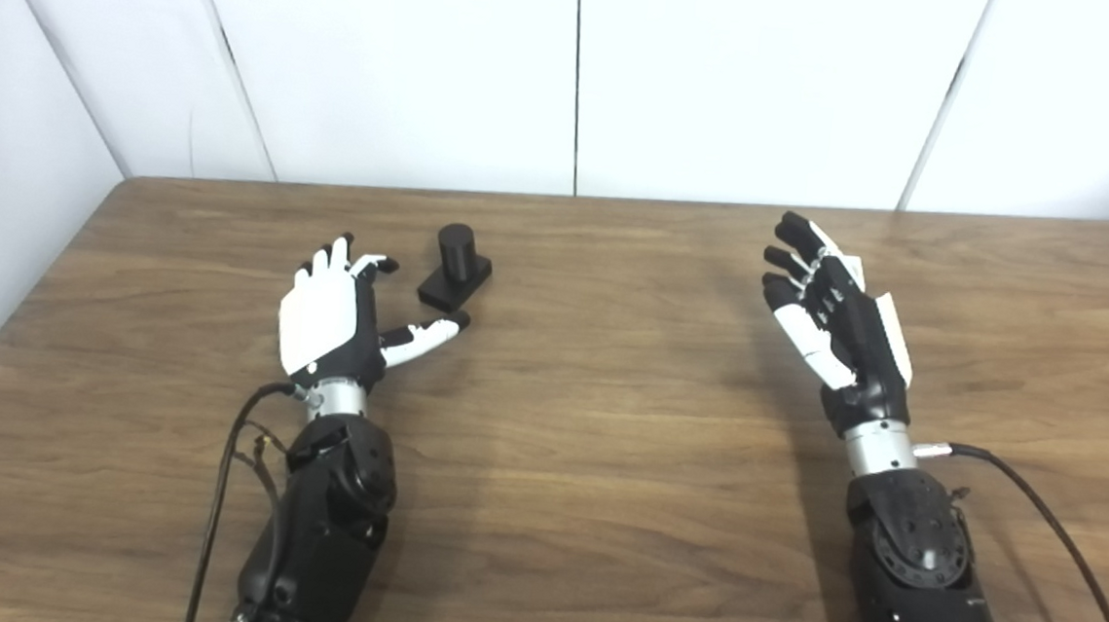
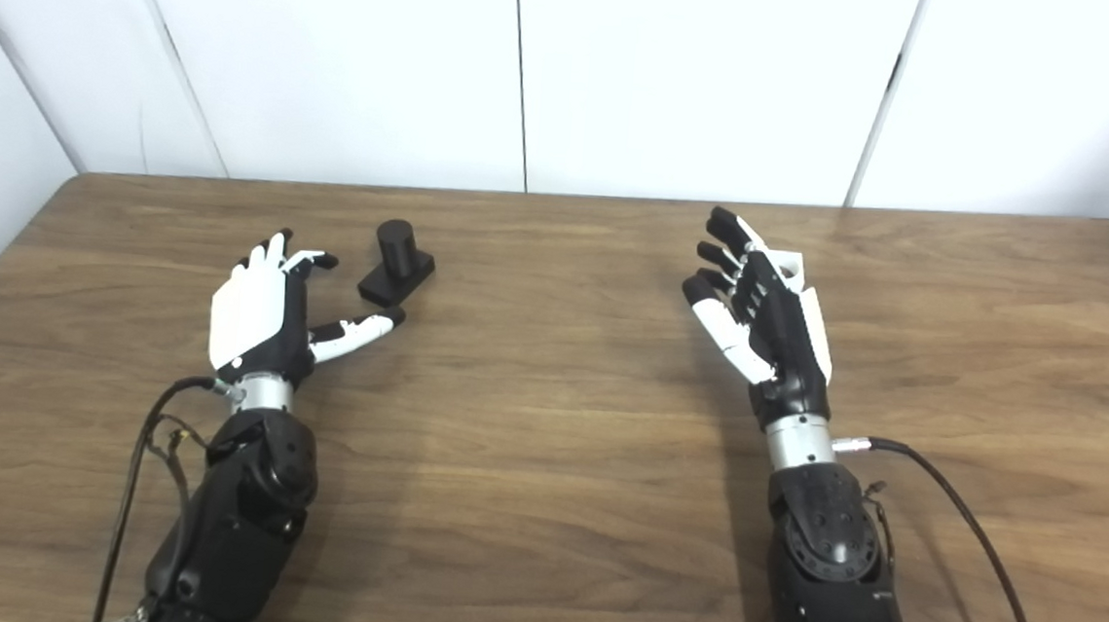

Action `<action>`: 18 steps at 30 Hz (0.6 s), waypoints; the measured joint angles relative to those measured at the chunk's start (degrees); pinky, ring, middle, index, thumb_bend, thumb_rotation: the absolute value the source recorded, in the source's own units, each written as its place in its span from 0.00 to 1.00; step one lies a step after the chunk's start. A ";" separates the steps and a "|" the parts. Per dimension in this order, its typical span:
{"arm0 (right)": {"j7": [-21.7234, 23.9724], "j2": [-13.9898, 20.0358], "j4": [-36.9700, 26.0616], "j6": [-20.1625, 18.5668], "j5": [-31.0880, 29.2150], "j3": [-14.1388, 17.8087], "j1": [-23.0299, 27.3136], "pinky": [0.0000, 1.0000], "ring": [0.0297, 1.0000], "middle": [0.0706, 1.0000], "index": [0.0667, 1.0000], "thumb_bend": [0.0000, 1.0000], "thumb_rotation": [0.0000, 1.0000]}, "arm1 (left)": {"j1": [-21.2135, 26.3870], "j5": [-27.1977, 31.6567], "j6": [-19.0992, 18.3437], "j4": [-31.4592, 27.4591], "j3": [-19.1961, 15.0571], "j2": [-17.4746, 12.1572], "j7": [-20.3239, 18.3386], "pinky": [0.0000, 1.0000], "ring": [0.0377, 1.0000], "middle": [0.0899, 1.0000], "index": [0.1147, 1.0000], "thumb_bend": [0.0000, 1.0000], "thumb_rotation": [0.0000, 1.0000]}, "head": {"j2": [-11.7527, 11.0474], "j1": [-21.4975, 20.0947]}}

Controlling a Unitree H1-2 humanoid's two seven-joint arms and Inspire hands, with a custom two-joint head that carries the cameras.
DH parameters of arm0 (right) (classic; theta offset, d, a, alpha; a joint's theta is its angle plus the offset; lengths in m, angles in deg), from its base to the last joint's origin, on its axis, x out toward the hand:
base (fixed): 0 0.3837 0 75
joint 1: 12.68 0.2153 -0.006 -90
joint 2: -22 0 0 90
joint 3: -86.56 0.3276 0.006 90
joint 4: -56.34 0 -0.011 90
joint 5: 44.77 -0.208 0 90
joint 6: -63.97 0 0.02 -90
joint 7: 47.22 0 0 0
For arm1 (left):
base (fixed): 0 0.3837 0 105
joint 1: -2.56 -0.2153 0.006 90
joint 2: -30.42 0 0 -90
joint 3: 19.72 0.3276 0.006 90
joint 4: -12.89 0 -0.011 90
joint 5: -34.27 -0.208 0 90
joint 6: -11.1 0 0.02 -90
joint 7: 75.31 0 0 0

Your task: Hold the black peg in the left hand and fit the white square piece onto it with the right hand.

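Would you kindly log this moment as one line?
left hand: open, beside black peg | right hand: open | peg: upright on table | white piece: mostly hidden

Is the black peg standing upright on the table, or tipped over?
Upright. The black peg stands on its flat base on the table, cylinder pointing up, just beyond the open left hand, which does not touch it.
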 measured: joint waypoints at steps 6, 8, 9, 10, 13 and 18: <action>-0.07 0.00 0.00 0.01 0.03 0.05 -0.01 0.78 0.84 0.87 0.87 0.64 0.62 | 1.49 -0.93 0.11 5.16 1.47 -0.19 5.43 1.00 1.00 1.00 0.73 0.95 0.55 | -0.09 -0.35; -0.10 0.00 0.01 0.04 0.07 0.07 -0.01 0.78 0.84 0.87 0.87 0.63 0.62 | 2.50 -0.87 0.13 6.88 1.56 -0.29 7.05 1.00 1.00 1.00 0.72 0.94 0.54 | -0.09 -0.35; -0.10 -0.01 0.01 0.02 0.08 0.07 -0.01 0.79 0.84 0.88 0.87 0.63 0.61 | 3.00 -0.71 0.22 7.77 1.64 -0.36 7.38 1.00 1.00 1.00 0.72 0.93 0.54 | -0.09 -0.44; -0.12 -0.01 -0.03 0.01 0.09 0.09 -0.02 0.79 0.84 0.88 0.87 0.62 0.61 | 3.37 -0.46 0.42 8.38 1.66 -0.36 7.80 1.00 1.00 1.00 0.70 0.92 0.53 | -0.09 -0.44; -0.16 -0.02 -0.12 -0.01 0.11 0.12 -0.07 0.79 0.84 0.88 0.87 0.62 0.61 | 4.77 0.27 1.32 10.67 1.62 -0.37 9.76 1.00 1.00 1.00 0.67 0.91 0.52 | 0.00 -0.62; -0.21 -0.02 -0.22 -0.02 0.11 0.17 -0.15 0.79 0.84 0.88 0.87 0.62 0.61 | 5.71 2.06 3.82 12.45 1.57 -0.40 12.05 1.00 1.00 1.00 0.63 0.89 0.49 | 0.09 -0.62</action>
